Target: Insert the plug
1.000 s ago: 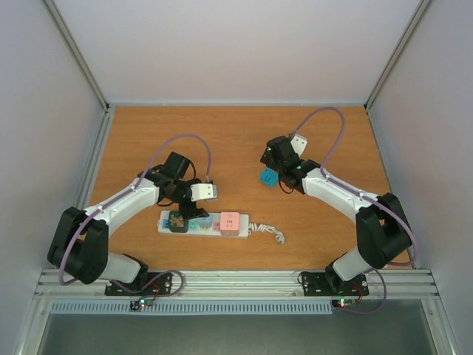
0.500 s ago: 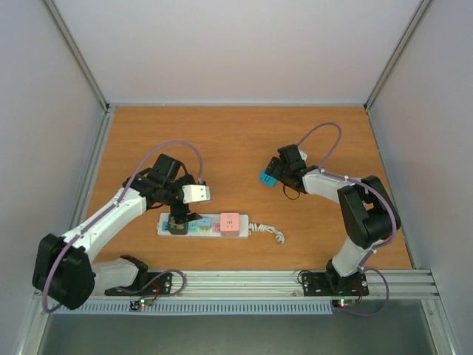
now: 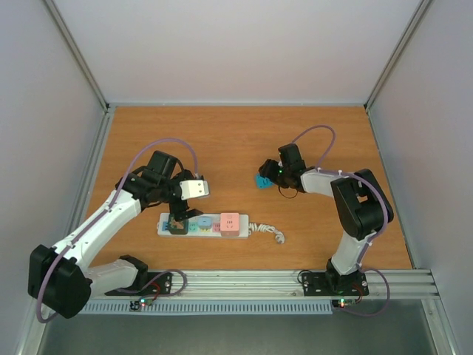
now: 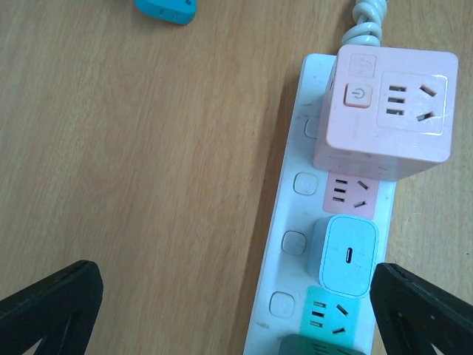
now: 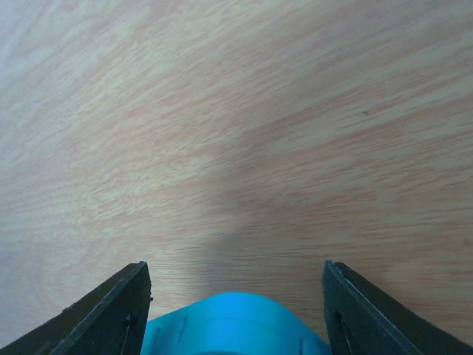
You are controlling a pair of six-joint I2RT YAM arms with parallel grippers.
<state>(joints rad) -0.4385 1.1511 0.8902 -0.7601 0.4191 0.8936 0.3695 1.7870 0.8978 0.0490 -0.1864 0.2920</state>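
Note:
A bright blue plug (image 3: 262,181) lies on the wooden table right of centre. My right gripper (image 3: 269,172) is low at it, open. In the right wrist view the plug (image 5: 230,325) sits between the spread fingers (image 5: 111,314) with no clear gap on either side. A white power strip (image 3: 194,228) lies in front of the left arm, carrying a pink cube adapter (image 3: 230,223). My left gripper (image 3: 179,213) hovers over its left part, open and empty. The left wrist view shows the strip (image 4: 292,214), the pink cube (image 4: 388,111), a pale blue charger (image 4: 349,255) plugged in, and free sockets.
A dark green adapter (image 3: 176,222) sits at the strip's left end. The strip's coiled white cord (image 3: 267,232) trails right. Metal frame walls border the table on the left, right and back. The blue plug also shows at the top of the left wrist view (image 4: 166,9).
My right arm has folded down and brought its gripper low around the blue plug. My left arm has swung slightly left, still above the strip.

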